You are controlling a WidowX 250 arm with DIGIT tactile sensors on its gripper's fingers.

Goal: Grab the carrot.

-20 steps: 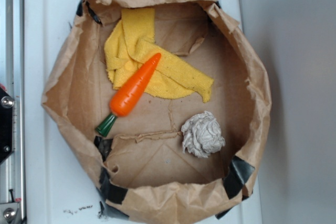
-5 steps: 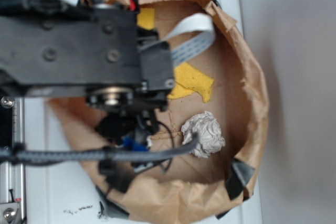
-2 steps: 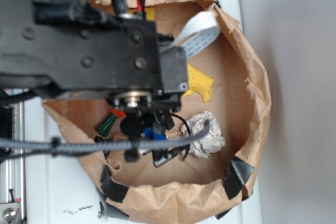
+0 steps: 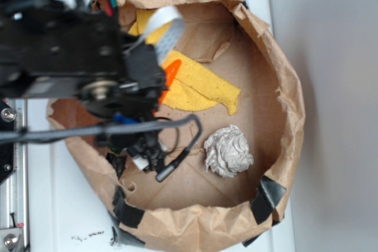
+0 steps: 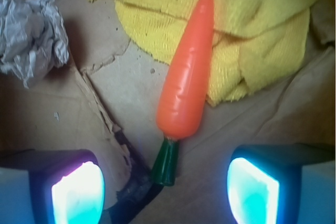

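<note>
The carrot [image 5: 186, 77] is glossy orange and lies flat on the floor of a brown paper bag, its tip resting on the yellow cloth [image 5: 247, 35]. Its dark green stem [image 5: 167, 163] points toward my gripper [image 5: 165, 192]. The gripper is open and empty, its fingers [image 5: 76, 192] spread wide, with the stem end just ahead of the gap between them. In the exterior view my arm [image 4: 88, 69] covers the gripper and most of the carrot; only the orange tip [image 4: 171, 74] shows.
The crumpled grey-white paper ball [image 4: 228, 151] lies at the bag's right side and also shows in the wrist view [image 5: 31, 35]. The paper bag's raised walls [image 4: 283, 87] ring the work area. A black cable [image 4: 177, 128] hangs under the arm.
The arm came in over the bag, then shifted left and toward the frame's top. The carrot's tip now shows and its green stem is covered. The carrot has not moved.
</note>
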